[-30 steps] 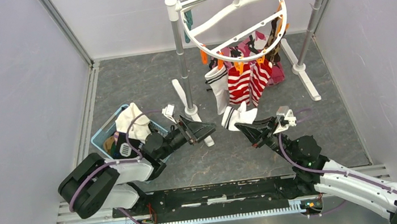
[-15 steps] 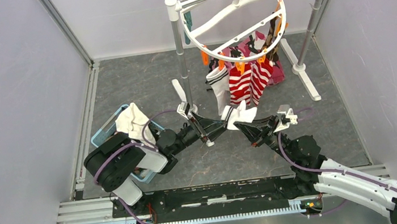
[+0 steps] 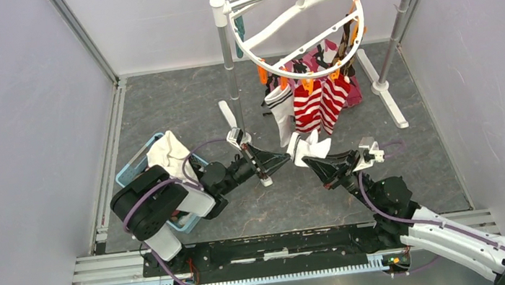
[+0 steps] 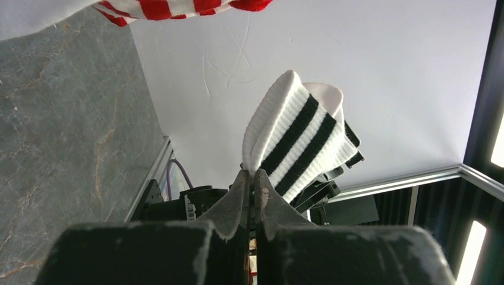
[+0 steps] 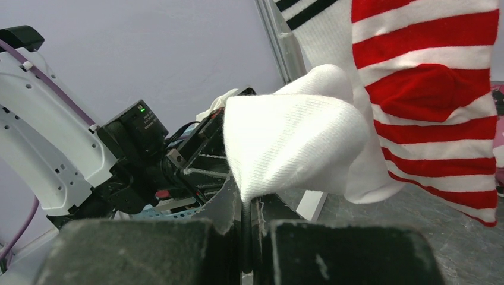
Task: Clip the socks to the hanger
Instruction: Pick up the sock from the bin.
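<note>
Left gripper (image 4: pixel 251 176) is clamped on the striped cuff of the white sock (image 3: pixel 309 146). Right gripper (image 5: pixel 250 203) is clamped on its plain end. Sock is held off the floor between both, below the hanger (image 3: pixel 237 42). Light, soft, floppy. The cuff edge is judged the firmest spot for clipping.

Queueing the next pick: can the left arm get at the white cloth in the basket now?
Probably not: the left hand is shut on the sock, whose other end the right hand holds. The white cloth itself lies uncovered.
</note>
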{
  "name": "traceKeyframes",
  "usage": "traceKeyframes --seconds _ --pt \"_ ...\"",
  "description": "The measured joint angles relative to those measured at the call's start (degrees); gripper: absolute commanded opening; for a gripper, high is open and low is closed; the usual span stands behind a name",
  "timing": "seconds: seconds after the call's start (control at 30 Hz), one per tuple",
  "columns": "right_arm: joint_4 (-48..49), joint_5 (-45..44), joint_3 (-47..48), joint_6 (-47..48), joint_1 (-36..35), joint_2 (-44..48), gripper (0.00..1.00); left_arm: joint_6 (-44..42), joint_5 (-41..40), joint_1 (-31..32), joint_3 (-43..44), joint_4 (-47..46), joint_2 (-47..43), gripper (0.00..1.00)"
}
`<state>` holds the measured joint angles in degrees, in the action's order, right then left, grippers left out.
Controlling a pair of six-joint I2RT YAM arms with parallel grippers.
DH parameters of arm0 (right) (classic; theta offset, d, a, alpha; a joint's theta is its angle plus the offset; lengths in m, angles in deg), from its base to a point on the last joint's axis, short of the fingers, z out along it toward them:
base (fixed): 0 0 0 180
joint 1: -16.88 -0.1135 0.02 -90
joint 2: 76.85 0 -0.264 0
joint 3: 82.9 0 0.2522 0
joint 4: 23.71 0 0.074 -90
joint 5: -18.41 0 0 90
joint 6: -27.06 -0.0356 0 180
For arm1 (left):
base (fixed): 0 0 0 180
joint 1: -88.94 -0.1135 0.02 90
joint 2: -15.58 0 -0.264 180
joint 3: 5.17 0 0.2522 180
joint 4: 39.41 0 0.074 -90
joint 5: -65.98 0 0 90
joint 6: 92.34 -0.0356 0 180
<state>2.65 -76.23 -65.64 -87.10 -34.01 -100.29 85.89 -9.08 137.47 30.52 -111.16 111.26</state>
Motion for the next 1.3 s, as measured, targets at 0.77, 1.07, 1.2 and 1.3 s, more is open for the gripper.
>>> traceKeyframes --seconds 0.77,1.07,1.2,1.3 --pt "-21.88 -7.61 2.01 12.52 0.00 12.48 0.82 -72.67 -4.35 1.38 10.73 63.32 -40.48 0.02" --pt "-24.72 2.23 7.45 22.75 -0.02 3.30 0.86 -101.44 -10.45 9.29 20.26 91.86 -40.13 0.02" --pt "-25.49 7.10 9.44 26.84 -0.02 -0.44 0.86 -109.53 -12.61 12.09 22.29 96.21 -40.92 0.02" --pt "-25.57 10.27 10.64 29.68 0.00 -2.43 0.87 -115.16 -12.74 14.38 22.60 97.24 -42.36 0.02"
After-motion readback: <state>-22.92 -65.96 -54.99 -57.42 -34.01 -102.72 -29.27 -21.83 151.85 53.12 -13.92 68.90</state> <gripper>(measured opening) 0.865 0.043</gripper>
